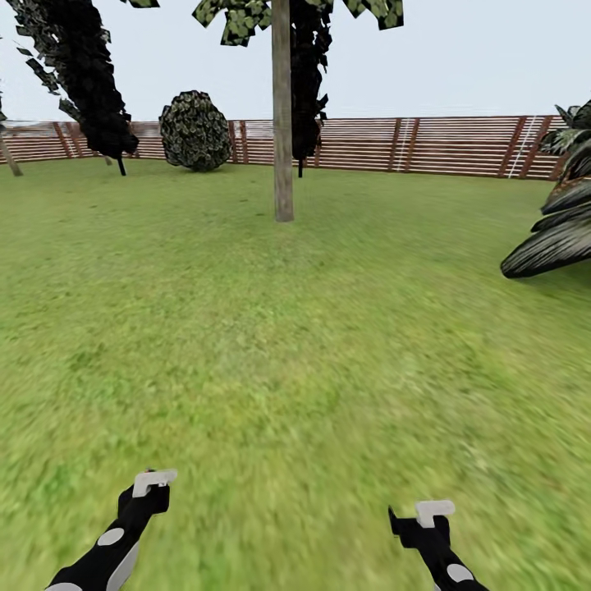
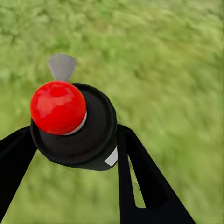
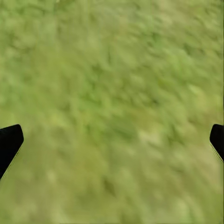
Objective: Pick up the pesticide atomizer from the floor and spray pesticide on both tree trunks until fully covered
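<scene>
Grass floor (image 1: 312, 345) fills most of what I see from the head camera, a blurry green lawn running back to a brown slatted fence (image 1: 460, 144) under a pale sky. One tree trunk (image 1: 282, 115), thick, straight and bare in mottled grey-beige, stands on the lawn ahead of me, slightly left of centre and well apart from both arms; I cannot make out any specks on its bark from here. Behind it along the fence are a black cypress-like tree (image 1: 82, 74) at the left, a second one (image 1: 308, 82) just right of the trunk, and a round dark bush (image 1: 194, 131) between them. Dark drooping palm fronds (image 1: 558, 222) reach in from the right edge.

My left gripper (image 2: 74, 154) is closed on the pesticide atomizer (image 2: 74, 126): in the left wrist view its black fingers (image 2: 144, 182) sit against either side of the black round body, which carries a red ball top and a grey nozzle, above the grass.

My right gripper (image 3: 112, 140) is spread wide with only grass between its fingertips (image 3: 9, 142).
</scene>
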